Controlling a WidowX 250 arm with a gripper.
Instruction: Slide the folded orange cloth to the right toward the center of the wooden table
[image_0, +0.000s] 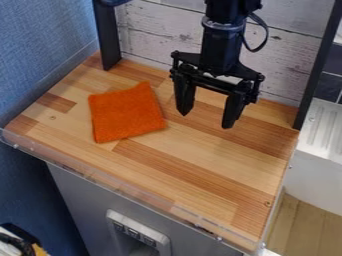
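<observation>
Spreading across the middle, a wooden counter (200, 145) shows light and reddish-brown strips running at a slant. A blue textured wall (40, 45) stands at its left, whitish boards (150, 30) rise behind it, and a grey cabinet front (77, 200) drops below its front edge.

The black gripper (206, 120) hangs over the back part of the counter, right of center in the view, pointing down. Its two fingers are spread well apart with nothing between them, so the hand is released.

Just to the left of it, apart from the fingers, an orange cloth (127, 114) lies on the left half of the counter. The cloth is a vivid, even orange with a soft, slightly fuzzy face. It lies nearly flat in an uneven four-sided shape, its back right corner drawn up to a point and its lower left corner rounded. Its edges bend a little.
</observation>
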